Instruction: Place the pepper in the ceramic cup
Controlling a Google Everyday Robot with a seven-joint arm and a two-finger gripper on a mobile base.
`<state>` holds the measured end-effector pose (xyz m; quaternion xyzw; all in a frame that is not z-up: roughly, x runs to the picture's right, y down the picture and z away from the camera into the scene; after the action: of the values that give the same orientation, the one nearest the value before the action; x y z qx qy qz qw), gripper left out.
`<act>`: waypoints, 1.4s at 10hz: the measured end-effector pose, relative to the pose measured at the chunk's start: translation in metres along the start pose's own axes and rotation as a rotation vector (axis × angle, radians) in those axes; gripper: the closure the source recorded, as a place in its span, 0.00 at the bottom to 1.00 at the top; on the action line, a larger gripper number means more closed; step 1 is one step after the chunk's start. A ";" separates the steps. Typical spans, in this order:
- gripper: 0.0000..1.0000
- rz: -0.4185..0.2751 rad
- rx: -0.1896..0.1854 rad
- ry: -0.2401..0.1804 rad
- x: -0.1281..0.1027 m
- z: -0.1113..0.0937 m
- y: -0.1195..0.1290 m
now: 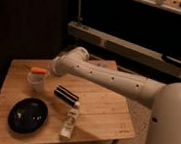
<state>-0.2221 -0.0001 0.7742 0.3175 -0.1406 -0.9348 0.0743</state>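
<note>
The orange-red pepper [38, 71] lies at the mouth of the small white ceramic cup [36, 81], which stands upright on the left part of the wooden table [103, 111]. Whether it rests on the rim or hangs just over it I cannot tell. My gripper [50, 70] is at the end of the white arm, right beside the pepper's right end and just above the cup's rim. The arm reaches in from the right across the back of the table.
A wide black bowl [28, 114] sits at the front left. A white bottle with a label [69, 120] lies on its side near the front edge. A dark oblong object [66, 94] lies right of the cup. A dark shelf unit [138, 48] stands behind the table.
</note>
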 end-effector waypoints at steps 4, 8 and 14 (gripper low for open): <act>1.00 -0.014 0.016 -0.006 0.006 0.008 0.000; 1.00 -0.018 0.032 -0.032 0.001 0.015 -0.003; 1.00 -0.028 0.055 -0.049 0.002 0.025 -0.005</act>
<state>-0.2389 0.0095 0.7908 0.2982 -0.1635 -0.9391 0.0488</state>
